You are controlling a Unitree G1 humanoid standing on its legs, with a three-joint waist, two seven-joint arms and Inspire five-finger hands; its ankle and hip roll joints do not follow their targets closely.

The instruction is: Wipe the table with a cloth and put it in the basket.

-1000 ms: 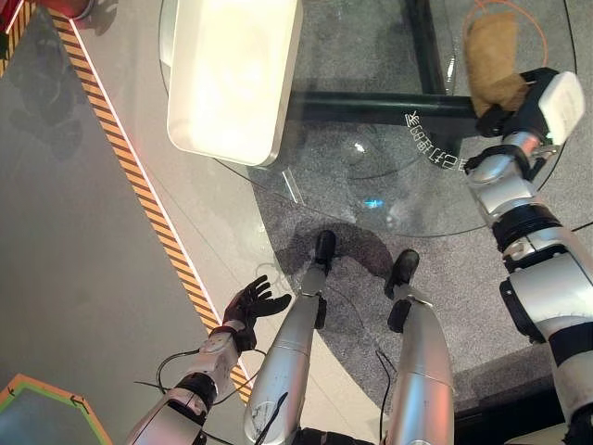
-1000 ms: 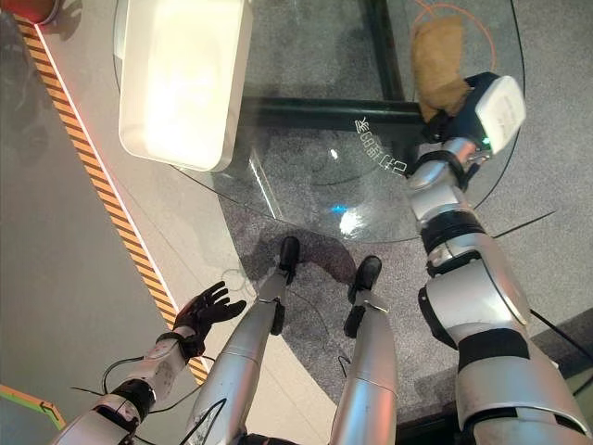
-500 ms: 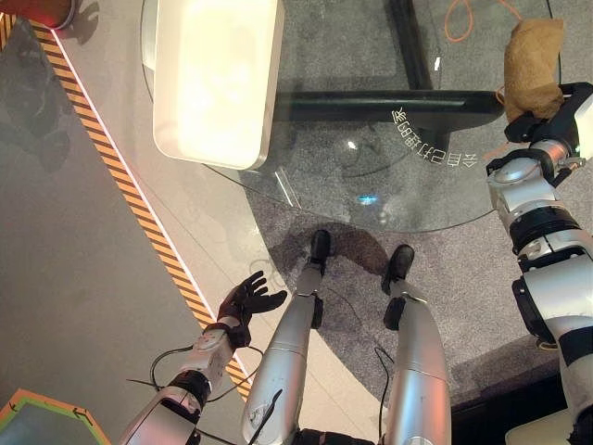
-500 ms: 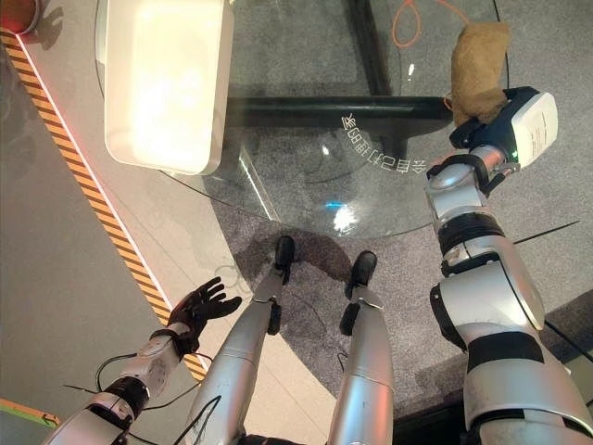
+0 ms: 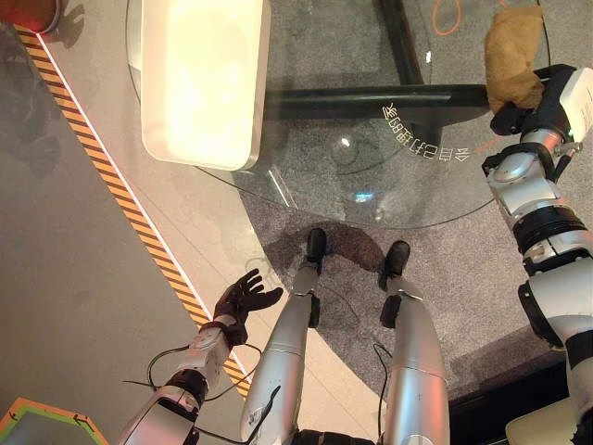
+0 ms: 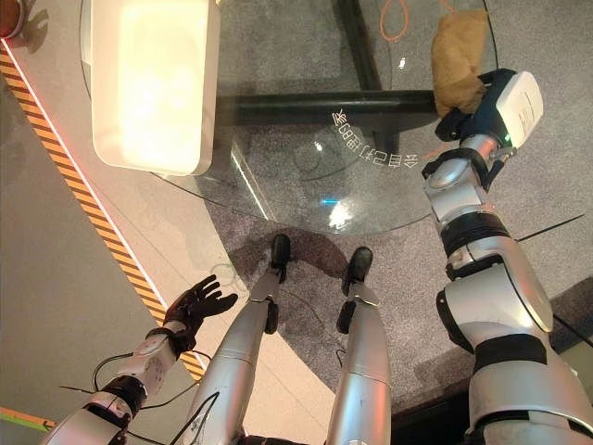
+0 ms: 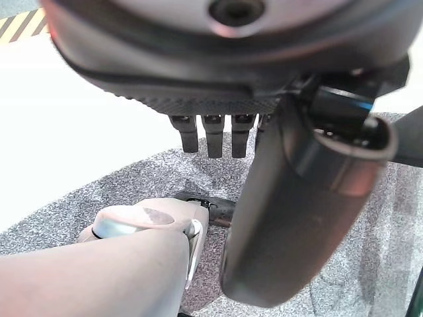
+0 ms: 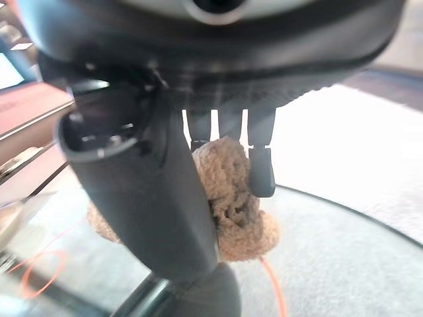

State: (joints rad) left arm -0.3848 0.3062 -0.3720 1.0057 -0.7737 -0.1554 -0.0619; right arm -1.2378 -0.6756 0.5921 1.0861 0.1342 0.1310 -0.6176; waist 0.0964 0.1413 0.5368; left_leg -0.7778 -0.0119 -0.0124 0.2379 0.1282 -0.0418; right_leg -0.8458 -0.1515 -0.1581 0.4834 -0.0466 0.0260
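Biggest thing here is the floor: pale smooth flooring (image 5: 83, 241) on the left, a grey speckled carpet (image 5: 463, 269) on the right, and a strip of orange-and-black hazard tape (image 5: 130, 209) running diagonally between the pale flooring and a darker grey floor further left. Over the carpet sits a round glass table (image 5: 371, 176), see-through, so you can make out its dark base bar (image 5: 371, 97) underneath, plus an orange cable (image 6: 400, 17) looping on the floor past it. On the table's left part there's a big white rectangular tray-like basket (image 5: 199, 79), glaring bright, so I can't tell what's inside or how deep it is; its far end is cut off at the top edge.

The brown cloth (image 5: 511, 56) is at the table's right rim, bunched up and hanging out past the right hand (image 5: 537, 102). In the right wrist view the cloth (image 8: 234, 205) is pinched between thumb and curled fingers (image 8: 261, 165), so that hand is clamped on it. Whether the cloth's loose end actually touches the glass, I can't say.

The left hand (image 5: 243, 298) is down low by the tape, well away from the table, pointing down, fingers spread and holding nothing.

There's a bit of something red (image 5: 28, 11) at the top left corner, too cropped to identify.
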